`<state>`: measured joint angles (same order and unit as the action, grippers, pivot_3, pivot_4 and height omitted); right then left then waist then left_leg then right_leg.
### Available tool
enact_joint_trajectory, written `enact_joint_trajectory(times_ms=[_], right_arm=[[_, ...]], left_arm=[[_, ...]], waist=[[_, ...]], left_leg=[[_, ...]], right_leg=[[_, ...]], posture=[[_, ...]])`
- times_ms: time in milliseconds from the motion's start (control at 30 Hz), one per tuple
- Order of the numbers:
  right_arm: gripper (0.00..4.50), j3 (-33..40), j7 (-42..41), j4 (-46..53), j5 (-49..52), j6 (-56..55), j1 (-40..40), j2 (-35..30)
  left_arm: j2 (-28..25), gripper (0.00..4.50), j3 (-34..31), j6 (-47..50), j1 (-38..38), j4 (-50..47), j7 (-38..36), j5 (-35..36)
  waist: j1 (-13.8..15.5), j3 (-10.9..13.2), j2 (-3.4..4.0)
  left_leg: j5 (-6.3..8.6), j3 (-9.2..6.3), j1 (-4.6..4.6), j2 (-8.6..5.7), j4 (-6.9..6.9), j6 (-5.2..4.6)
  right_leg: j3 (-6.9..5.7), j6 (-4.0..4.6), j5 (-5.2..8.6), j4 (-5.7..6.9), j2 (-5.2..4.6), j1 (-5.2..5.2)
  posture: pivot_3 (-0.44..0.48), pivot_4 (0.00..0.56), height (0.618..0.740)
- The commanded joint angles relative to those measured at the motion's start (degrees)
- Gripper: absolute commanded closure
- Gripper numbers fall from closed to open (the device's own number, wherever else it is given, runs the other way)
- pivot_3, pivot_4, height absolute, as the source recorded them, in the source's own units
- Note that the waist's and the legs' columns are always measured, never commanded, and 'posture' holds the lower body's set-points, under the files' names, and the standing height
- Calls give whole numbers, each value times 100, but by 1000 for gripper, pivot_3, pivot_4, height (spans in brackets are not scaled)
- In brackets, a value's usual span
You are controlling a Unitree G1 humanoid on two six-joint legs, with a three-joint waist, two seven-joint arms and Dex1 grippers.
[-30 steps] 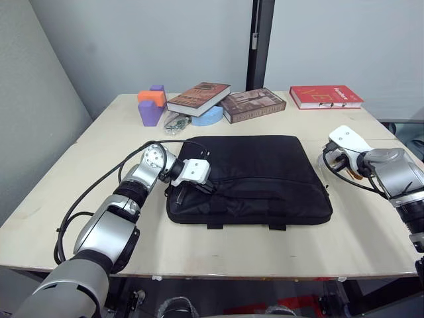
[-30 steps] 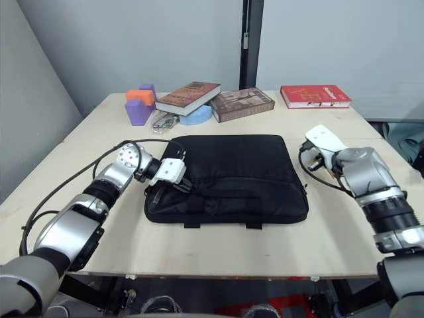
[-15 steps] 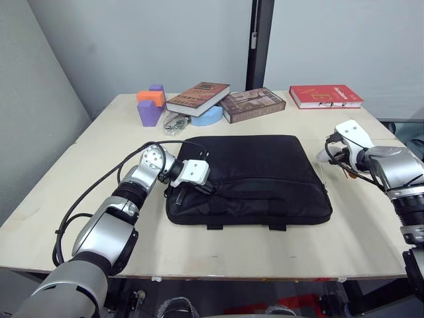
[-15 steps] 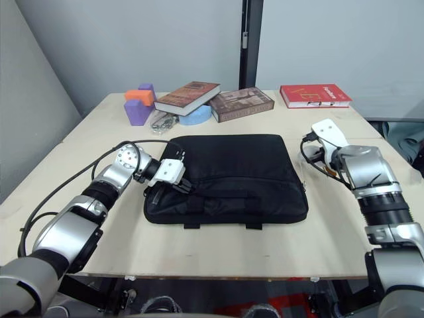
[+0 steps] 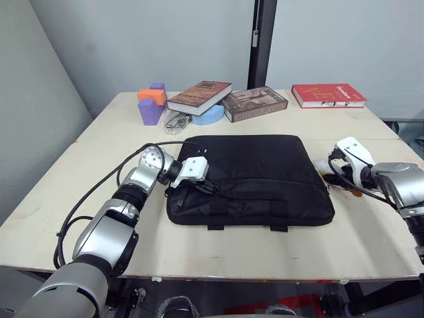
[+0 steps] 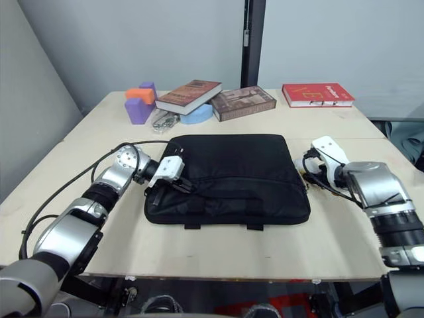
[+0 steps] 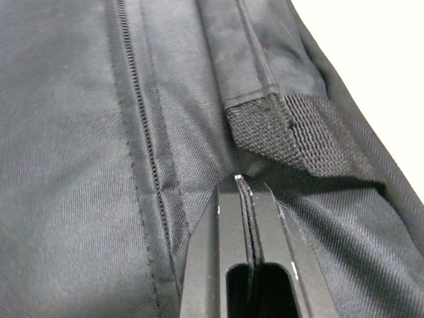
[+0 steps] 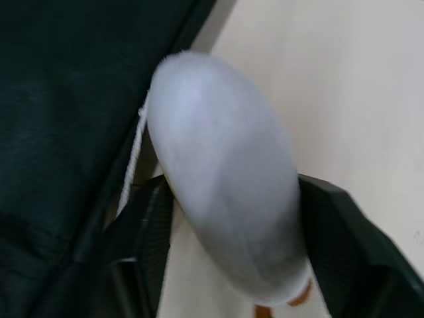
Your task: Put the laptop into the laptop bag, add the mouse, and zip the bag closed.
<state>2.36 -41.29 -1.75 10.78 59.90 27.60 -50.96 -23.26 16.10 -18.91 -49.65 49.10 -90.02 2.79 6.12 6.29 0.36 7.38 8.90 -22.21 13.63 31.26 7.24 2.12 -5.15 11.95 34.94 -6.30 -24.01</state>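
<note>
Currently the laptop bag lies flat in the middle of the desk, handles on the edge nearest the robot. Left tool sits on the bag's near-left corner, close to the zip line; in the left wrist view its two black fingers are pressed together on a thin fold or tab of the black fabric just beside the sewn strap end. Can't tell whether that tab is the zip pull. Right tool is just off the bag's right edge, low over the desk; in the right wrist view its fingers are spread around a white rounded mouse, one finger on each side, touching it. Mouse is right next to the bag's edge, above the desk surface. Laptop isn't visible; bag looks filled but its contents can't be confirmed. At the far edge of the desk: purple and orange blocks, two books over a blue disc, and a red book at far right.
</note>
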Motion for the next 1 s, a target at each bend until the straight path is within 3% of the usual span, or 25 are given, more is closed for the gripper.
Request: enact_joint_trajectory(times_ms=[33, 267, 400, 500, 600, 833, 1000], right_arm=[[30, 483, -303, 212, 276, 15, 2, -358], [30, 1341, -1007, -8, 888, -55, -102, -1134], [30, 1907, -1370, 34, 1321, -12, -220, -1317], [0, 2801, -1934, 269, 1815, 19, -696, -1447], [0, 3643, -2479, 565, 2238, 1, -1368, -1436], [0, 4395, -2612, 892, 2587, 19, -2232, -1360], [0, 4778, -2582, 1201, 2817, 131, -2704, -1297]], left_arm=[[-129, 4500, 177, 902, 313, -444, -248, 261], [-595, 4500, -368, 2619, 403, -1988, -40, 1208], [-824, 4500, -647, 3243, 457, -2494, 59, 1480], [-1284, 3780, -1078, 3871, 515, -2853, 126, 1785], [-1817, 2664, -1505, 4458, 550, -3046, 246, 2057], [-2848, 154, -2201, 5387, 810, -3391, 593, 2341], [-3470, 27, -2774, 6007, 1097, -3434, 516, 2779]], waist=[[12, 18, -1], [17, 69, 1], [0, 105, -6], [23, 142, -5], [54, 153, -5], [83, 155, -3], [81, 157, -3]], left_leg=[[0, -1, -11, 2, 0, 1], [-4, -12, -154, 39, 39, -36], [12, -16, -160, 54, 54, -32], [20, -17, -166, 56, 74, -38], [30, -24, -179, 59, 96, -47], [59, -31, -182, 60, 199, -63], [72, -36, -172, 61, 227, -43]], right_leg=[[-4, 1, 0, -1, 1, -6], [-25, 18, -6, 2, 40, -125], [-30, 36, 4, 6, 54, -127], [-28, 39, 6, 15, 54, -127], [-32, 43, 8, 23, 53, -130], [-23, 53, 8, 71, 44, -113], [-15, 53, 8, 110, 44, -113]], posture=[[0, 150, 730], [0, 150, 730], [0, 150, 730], [0, 150, 730], [0, 150, 730], [0, 150, 730], [0, 150, 730]])
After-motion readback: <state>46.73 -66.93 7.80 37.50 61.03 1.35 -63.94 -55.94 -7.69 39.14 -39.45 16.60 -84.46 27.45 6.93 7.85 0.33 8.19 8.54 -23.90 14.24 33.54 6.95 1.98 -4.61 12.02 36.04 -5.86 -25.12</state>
